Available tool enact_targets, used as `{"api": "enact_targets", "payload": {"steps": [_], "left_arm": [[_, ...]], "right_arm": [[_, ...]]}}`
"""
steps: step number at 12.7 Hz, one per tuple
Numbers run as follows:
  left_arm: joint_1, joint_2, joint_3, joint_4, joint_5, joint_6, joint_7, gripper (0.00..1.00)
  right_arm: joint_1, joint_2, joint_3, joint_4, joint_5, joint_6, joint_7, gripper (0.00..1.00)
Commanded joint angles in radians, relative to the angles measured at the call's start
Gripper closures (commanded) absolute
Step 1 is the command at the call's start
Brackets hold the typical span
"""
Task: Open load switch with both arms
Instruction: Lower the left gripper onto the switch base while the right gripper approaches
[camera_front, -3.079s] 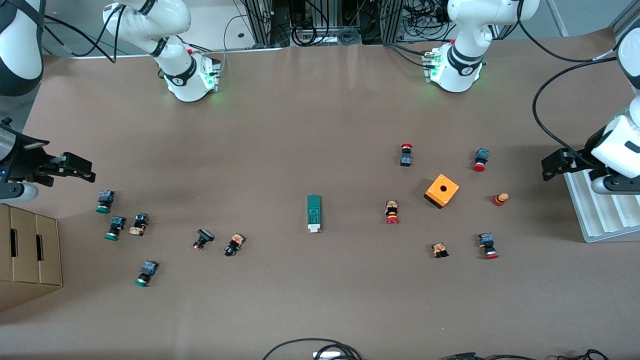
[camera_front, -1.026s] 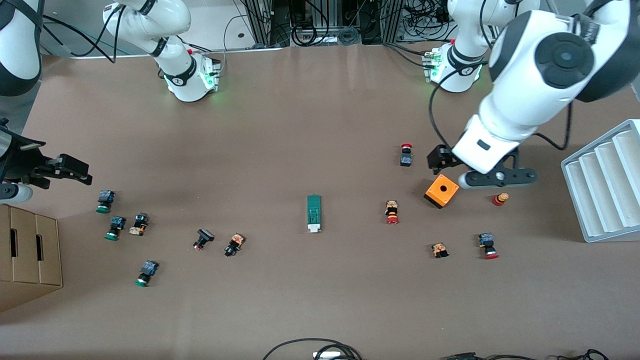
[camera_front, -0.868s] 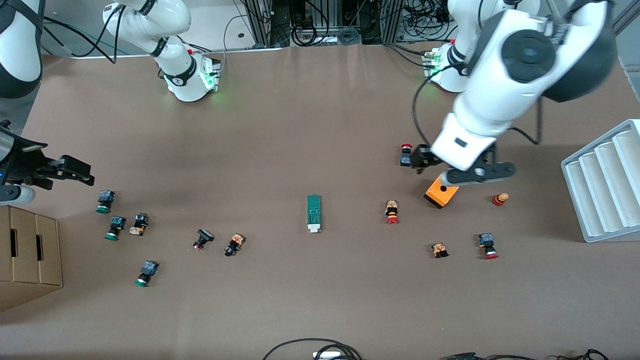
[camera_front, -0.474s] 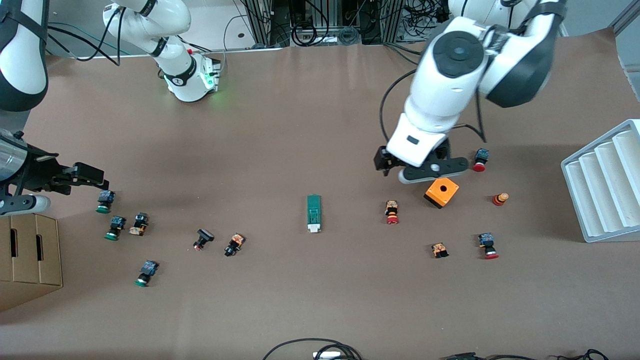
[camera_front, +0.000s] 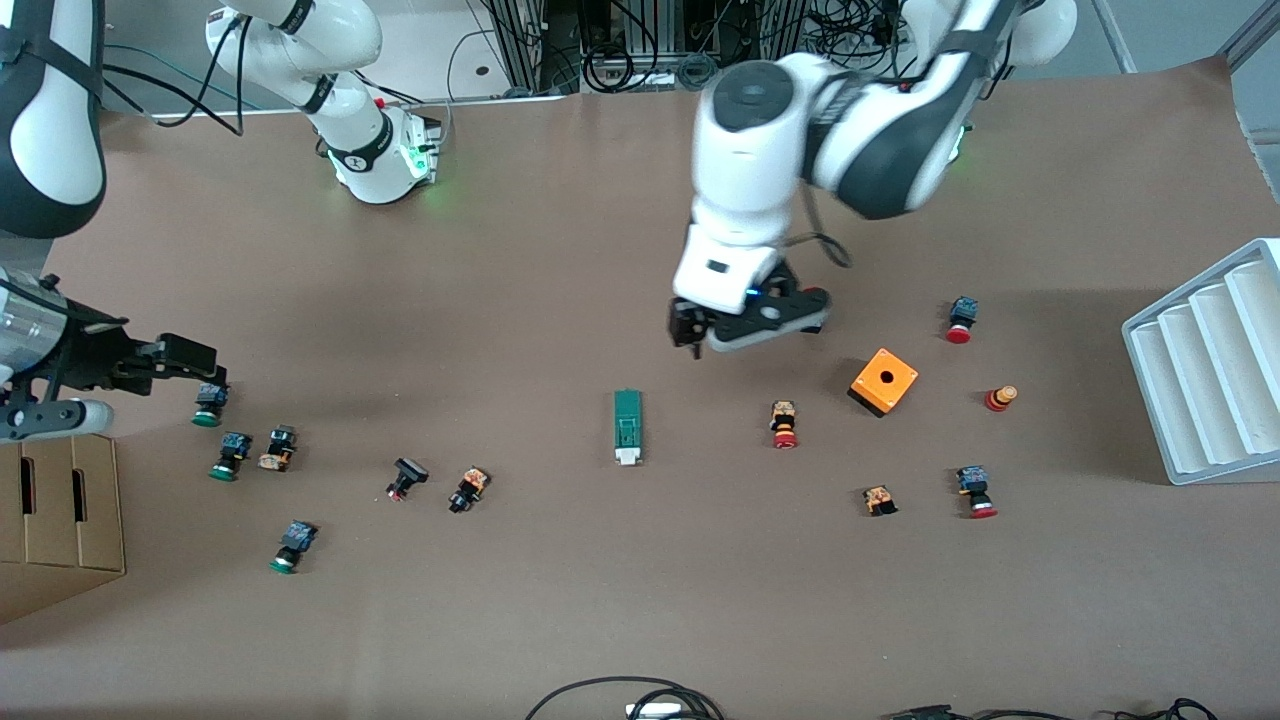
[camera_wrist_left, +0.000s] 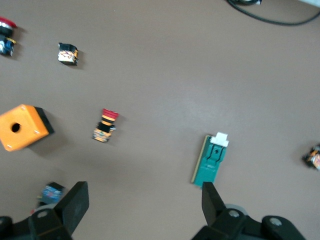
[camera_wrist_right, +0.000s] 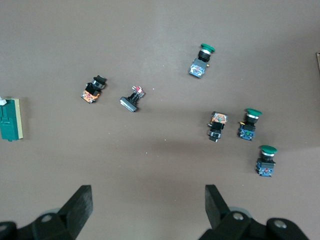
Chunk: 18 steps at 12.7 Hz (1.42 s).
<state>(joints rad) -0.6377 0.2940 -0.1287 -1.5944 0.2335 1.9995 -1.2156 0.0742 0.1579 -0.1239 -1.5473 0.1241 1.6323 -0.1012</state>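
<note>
Front view: left gripper (camera_front: 690, 338) over table near load switch (camera_front: 627, 427), both jaws spread, empty.

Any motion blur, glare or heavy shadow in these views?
Front view: the left arm is smeared by motion, and soft shadows fall on the table; the load switch stays sharp. Left wrist view: slightly soft overall, the load switch readable. Right wrist view: crisp, evenly lit, no glare.

A wide brown table (camera_front: 560, 620) fills nearly the whole view, evenly lit with faint glare near its edge by the bases. Past that edge stands dark metal framing (camera_front: 640, 40) hung with tangled black cables (camera_front: 640, 65). More black cable (camera_front: 625, 695) loops over the edge nearest the front camera.
</note>
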Motion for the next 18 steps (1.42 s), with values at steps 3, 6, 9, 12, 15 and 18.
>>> {"api": "enact_targets", "payload": {"steps": [3, 6, 9, 12, 15, 18], "left_arm": [[-0.14, 0.121, 0.012, 0.01, 0.205, 0.111, -0.31, 0.0], [-0.22, 0.217, 0.012, 0.017, 0.412, 0.165, -0.572, 0.0], [-0.278, 0.286, 0.014, 0.01, 0.597, 0.186, -0.773, 0.0], [-0.327, 0.374, 0.014, 0.008, 0.852, 0.183, -0.915, 0.0], [-0.358, 0.444, 0.014, 0.004, 0.996, 0.179, -0.992, 0.0], [-0.375, 0.49, 0.017, 0.002, 1.072, 0.177, -1.03, 0.0]], "right_arm": [[0.004, 0.067, 0.004, 0.009, 0.127, 0.021, -0.002, 0.0], [0.006, 0.109, 0.006, 0.01, 0.204, 0.069, -0.038, 0.0], [0.007, 0.143, 0.007, 0.012, 0.256, 0.093, -0.044, 0.0], [0.025, 0.166, 0.006, 0.012, 0.256, 0.097, -0.043, 0.0], [0.05, 0.189, 0.007, 0.013, 0.258, 0.104, -0.043, 0.0], [0.053, 0.193, 0.009, 0.012, 0.259, 0.133, -0.043, 0.0]]}}
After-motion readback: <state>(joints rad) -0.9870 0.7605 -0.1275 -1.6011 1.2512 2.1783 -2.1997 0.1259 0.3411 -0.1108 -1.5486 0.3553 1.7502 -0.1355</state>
